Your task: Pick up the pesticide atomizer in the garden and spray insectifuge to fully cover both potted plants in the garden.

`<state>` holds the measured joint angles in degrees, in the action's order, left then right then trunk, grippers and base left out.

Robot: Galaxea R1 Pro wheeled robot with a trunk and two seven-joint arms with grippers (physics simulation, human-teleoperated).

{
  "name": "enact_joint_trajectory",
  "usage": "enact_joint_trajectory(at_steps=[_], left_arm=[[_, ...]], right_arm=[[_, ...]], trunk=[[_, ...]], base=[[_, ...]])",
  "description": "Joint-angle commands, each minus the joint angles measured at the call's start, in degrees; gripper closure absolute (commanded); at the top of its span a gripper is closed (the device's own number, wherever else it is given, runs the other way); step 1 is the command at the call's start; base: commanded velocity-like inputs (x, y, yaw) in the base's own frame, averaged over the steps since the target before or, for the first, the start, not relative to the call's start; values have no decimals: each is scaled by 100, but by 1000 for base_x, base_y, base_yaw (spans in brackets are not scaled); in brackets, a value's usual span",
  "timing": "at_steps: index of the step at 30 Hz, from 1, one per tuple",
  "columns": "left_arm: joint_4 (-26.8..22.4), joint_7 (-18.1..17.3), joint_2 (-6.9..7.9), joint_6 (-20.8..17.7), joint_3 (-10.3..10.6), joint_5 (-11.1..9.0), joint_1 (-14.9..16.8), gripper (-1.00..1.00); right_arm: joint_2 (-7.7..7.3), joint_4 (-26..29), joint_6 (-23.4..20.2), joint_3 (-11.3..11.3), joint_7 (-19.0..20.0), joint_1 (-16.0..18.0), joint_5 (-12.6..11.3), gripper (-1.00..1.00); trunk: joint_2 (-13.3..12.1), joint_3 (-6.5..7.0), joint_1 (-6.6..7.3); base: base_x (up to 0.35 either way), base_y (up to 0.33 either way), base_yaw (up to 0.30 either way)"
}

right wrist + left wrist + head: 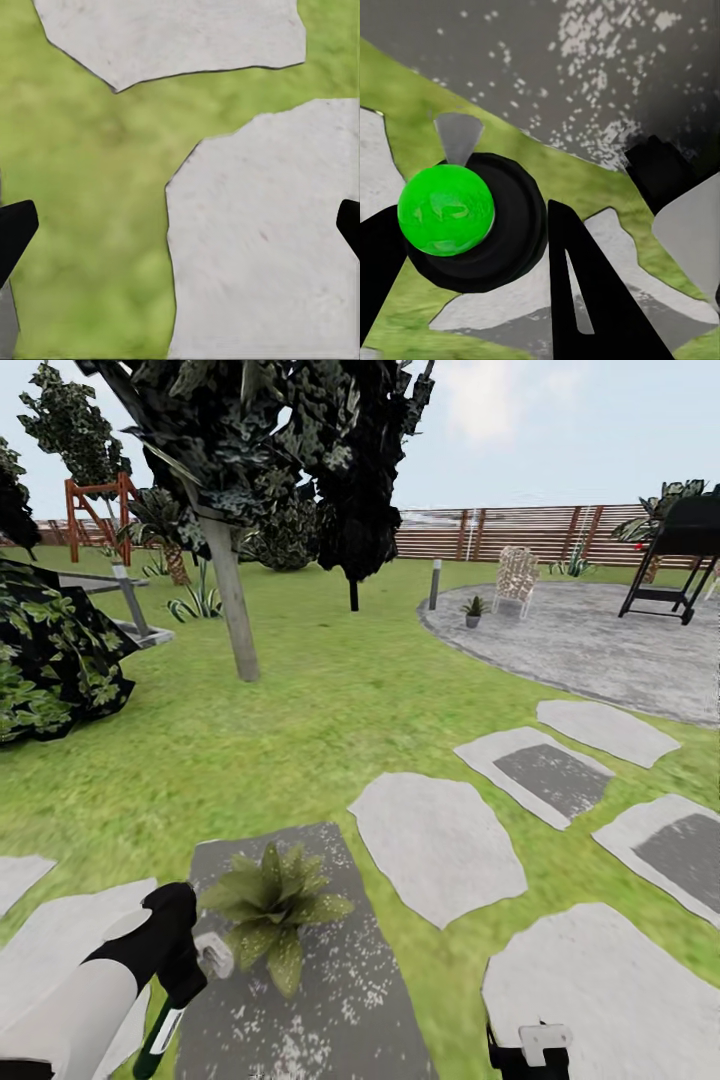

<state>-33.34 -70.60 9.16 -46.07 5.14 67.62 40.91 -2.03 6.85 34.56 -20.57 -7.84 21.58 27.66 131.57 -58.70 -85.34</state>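
Observation:
The pesticide atomizer [163, 1032], a slim dark green bottle with a white label and a round bright green head, is held in my left gripper [182, 982] at the lower left, which is shut on it. Its head sits just left of the near potted plant [272, 905], a leafy rosette on a dark grey stepping stone [330, 1010]. In the left wrist view the atomizer [446, 210] appears end-on between the black fingers [592, 300]. A second potted plant [474, 609] stands far off on the patio's edge. My right gripper [530, 1050] is open over grass and pale stones [255, 247].
Pale stepping stones [440, 845] run right across the garden lawn toward the round patio [600, 640]. A tree trunk [232, 600] and dark bush [50, 650] stand left. A bollard lamp [435, 585], chair [516, 580], grill [680, 550] and fence [520, 530] lie beyond.

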Motion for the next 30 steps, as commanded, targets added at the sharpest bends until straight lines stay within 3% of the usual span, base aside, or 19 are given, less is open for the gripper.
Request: enact_joint_trajectory(at_steps=[1,11,16,20,22,30], left_arm=[[-12,-35,4,-50,26,19,3,100],[-103,-80,-83,-96,38,-19,150,100],[-95,-119,-89,-68,46,-15,647,100],[-31,-678,-96,-51,84,43,1371,100],[-26,-770,-98,-49,90,47,1510,100],[-17,-814,-87,-36,135,50,1543,100]], right_arm=[[0,-8,16,-18,-42,5,62,-100],[0,-8,17,-18,-42,5,64,-100],[-3,-8,16,-18,-42,5,64,-100],[-6,-8,16,-18,-42,5,64,-100],[-5,-8,17,-18,-42,5,64,-100],[-4,-8,17,-18,-42,5,64,-100]], trunk=[[2,-5,4],[2,-5,4],[2,-5,4],[2,-5,4],[2,-5,4],[2,-5,4]], base=[[-293,103,0],[-38,274,0],[0,48,0],[0,2,0],[0,0,-26],[0,0,-268]])
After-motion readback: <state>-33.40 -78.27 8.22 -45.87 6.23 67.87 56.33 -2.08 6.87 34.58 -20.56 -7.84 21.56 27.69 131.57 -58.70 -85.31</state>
